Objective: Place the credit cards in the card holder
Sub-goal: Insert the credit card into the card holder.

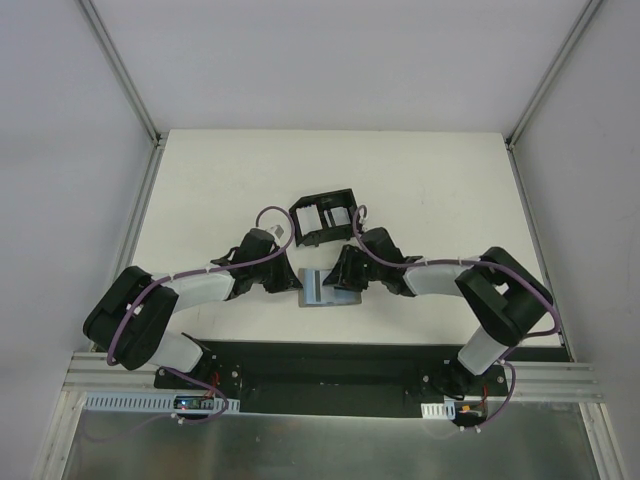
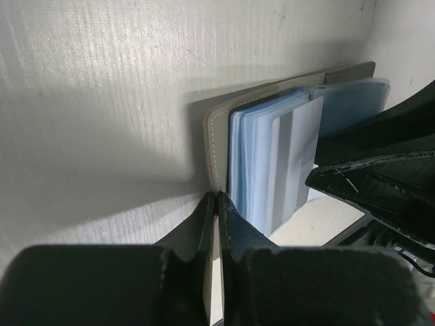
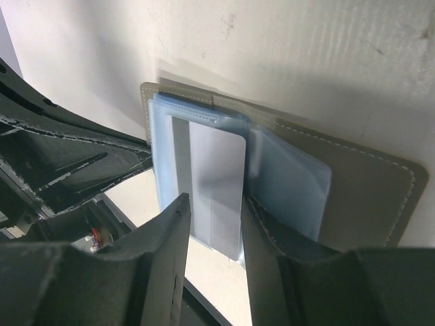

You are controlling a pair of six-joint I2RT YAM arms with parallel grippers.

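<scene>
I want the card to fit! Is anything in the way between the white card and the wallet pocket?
Nothing visible blocks it. The white card sits partly among the card holder's blue sleeves, and the right fingers stand apart beside it. The left fingers only pinch the cover's edge.

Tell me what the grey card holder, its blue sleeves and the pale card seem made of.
Card holder: the cover looks like matt grey leather or imitation, with pale stitching along the edge.
Sleeves: probably thin soft plastic, bluish, see-through, slightly glossy.
Card: seems stiff plastic, whitish and smooth, with a darker stripe along one side.
</scene>
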